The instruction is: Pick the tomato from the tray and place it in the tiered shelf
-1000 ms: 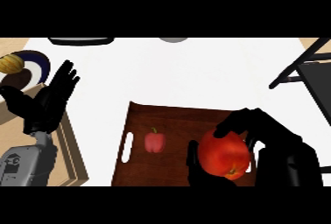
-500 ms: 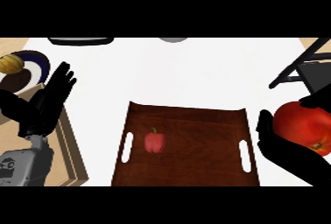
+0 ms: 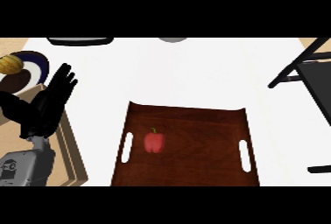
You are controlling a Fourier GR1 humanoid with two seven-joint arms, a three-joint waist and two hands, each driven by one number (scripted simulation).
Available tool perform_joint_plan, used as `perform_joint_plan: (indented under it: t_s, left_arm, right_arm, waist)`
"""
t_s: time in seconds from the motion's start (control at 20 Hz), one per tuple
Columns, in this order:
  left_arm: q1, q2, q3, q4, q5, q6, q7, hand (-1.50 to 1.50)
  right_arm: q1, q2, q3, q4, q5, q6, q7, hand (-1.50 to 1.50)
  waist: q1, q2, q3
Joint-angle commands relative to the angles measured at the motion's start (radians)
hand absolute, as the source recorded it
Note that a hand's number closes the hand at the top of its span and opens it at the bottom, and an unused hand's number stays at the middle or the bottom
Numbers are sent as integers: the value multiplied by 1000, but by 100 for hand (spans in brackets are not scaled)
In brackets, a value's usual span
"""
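The brown wooden tray [image 3: 194,166] with white handle slots lies at the lower middle of the counter. A small red bell pepper [image 3: 154,141] rests on its left half. No tomato shows in the head view. The black tiered shelf [image 3: 310,78] stands at the right edge, only its frame and one dark level showing. My left hand [image 3: 48,103] rests open at the left, fingers pointing up. My right hand is out of the view.
A dark plate with a yellow round object [image 3: 13,64] sits at the far left. A wooden board edge [image 3: 71,153] runs along the lower left. Dark and grey objects [image 3: 81,41] peek in at the top edge.
My right hand, which held the red tomato at the tray's right side, moved right and left the view together with the tomato. The left hand stayed in place.
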Motion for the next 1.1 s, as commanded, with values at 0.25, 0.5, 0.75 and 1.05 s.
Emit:
perform_joint_plan:
  t_s: [0.25,0.5,0.75,1.05]
  left_arm:
    - [0,-4,3,3,-19,15,2,0]
    - [-6,-3,2,-5,-5,-10,6,0]
    - [21,9,14,11,-7,-26,-39,0]
    - [2,-14,7,32,-18,0,-32,0]
  right_arm:
    - [123,-132,-467,59,-381,43,-191,150]
    - [207,-128,-490,145,-401,-29,-305,150]
    - [237,-166,-545,157,-452,-12,-332,150]
    - [265,-208,-593,255,-494,-23,-416,150]
  waist:
    - [-1,1,1]
    - [10,4,0]
    - [10,3,0]
    - [7,6,0]
